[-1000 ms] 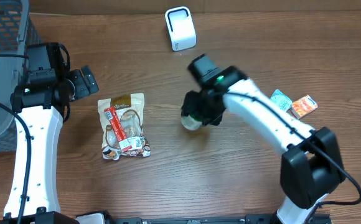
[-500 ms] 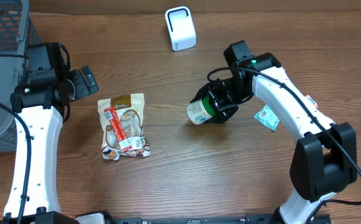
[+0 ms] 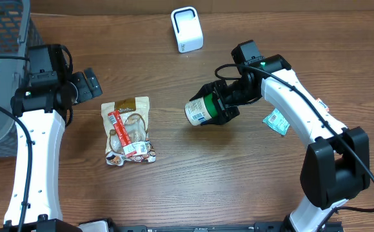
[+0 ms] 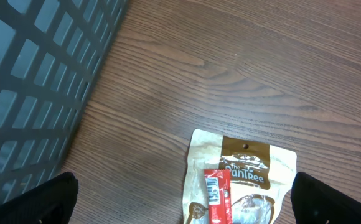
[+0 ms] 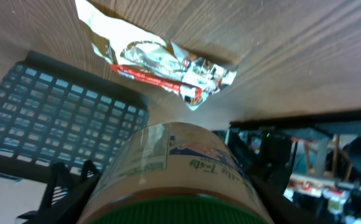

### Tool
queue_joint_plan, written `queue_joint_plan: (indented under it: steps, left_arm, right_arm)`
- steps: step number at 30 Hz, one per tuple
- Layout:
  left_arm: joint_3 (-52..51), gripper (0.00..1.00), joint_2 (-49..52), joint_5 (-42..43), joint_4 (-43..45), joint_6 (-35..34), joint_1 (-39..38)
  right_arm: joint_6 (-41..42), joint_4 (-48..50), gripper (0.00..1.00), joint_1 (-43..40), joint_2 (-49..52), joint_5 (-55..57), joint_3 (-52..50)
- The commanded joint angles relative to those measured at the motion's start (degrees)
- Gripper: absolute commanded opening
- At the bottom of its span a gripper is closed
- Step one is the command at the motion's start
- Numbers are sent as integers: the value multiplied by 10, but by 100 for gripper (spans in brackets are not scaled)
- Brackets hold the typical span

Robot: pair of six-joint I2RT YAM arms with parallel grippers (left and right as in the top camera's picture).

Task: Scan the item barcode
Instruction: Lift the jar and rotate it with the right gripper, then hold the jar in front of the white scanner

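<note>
Lifted higher since a moment ago, the green-lidded cylindrical jar (image 3: 198, 110) sits sideways, clamped between the right fingers (image 3: 218, 90); their wrist view shows label lettering unreadable from overhead; left fingers (image 4: 40, 200) gape wide, empty, a tan snack pouch (image 4: 243, 180) beyond them.

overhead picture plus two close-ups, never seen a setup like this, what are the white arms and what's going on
Two white robot arms sit at a wooden table, each ending in a two-finger gripper. The wide picture is from a fixed camera overhead; the other two come from cameras on the wrists. The right gripper holds a green jar on its side; its wrist picture shows that jar up close. The left gripper is open and empty, near a grey basket. On the table lie a snack pouch, a small packet and a white box, probably the barcode scanner.
</note>
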Motion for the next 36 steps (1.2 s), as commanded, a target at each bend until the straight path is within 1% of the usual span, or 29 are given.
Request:
queue_joint_plan:
  steps: [1, 6, 9, 11, 12, 14, 17, 19, 21, 24, 28, 29, 31, 33, 36]
  left_arm:
    - [9, 100, -3, -3, 1, 9, 2]
    - [9, 100, -3, -3, 1, 9, 2]
    - [9, 100, -3, -3, 1, 9, 2]
    - [9, 100, -3, -3, 1, 9, 2]
    - [9, 100, -3, -3, 1, 9, 2]
    - [9, 100, -3, -3, 1, 9, 2]
    - [9, 100, -3, -3, 1, 9, 2]
    - [9, 100, -3, -3, 1, 9, 2]
    - [9, 100, -3, -3, 1, 9, 2]
    - [9, 100, -3, -3, 1, 9, 2]
    - [9, 100, -3, -3, 1, 9, 2]
    - [9, 100, -3, -3, 1, 9, 2]
    - [9, 100, -3, -3, 1, 9, 2]
    - [9, 100, -3, -3, 1, 9, 2]
    - [9, 100, -3, -3, 1, 9, 2]
  right_arm:
    - [35, 3, 4, -2, -15, -35, 11]
    - [35, 19, 4, -2, -15, -33, 11]
    - [35, 73, 4, -2, -15, -4, 11]
    - [31, 119, 4, -2, -15, 79, 11]
    - [26, 125, 4, -2, -15, 106, 11]
    - [-6, 123, 4, 2, -15, 239, 11]
    - [-51, 122, 4, 8, -15, 363, 11]
    - [-100, 123, 4, 10, -15, 445, 11]
    - [-157, 124, 4, 11, -15, 496, 11]
    - [-245, 126, 4, 10, -15, 522, 11]
    - [-292, 136, 4, 9, -15, 521, 11]
    - [-317, 137, 4, 9, -15, 520, 11]
    - [-436, 157, 4, 9, -15, 478, 13]
    - [-488, 169, 4, 9, -15, 450, 17]
    - [-549, 162, 4, 13, -15, 450, 49]
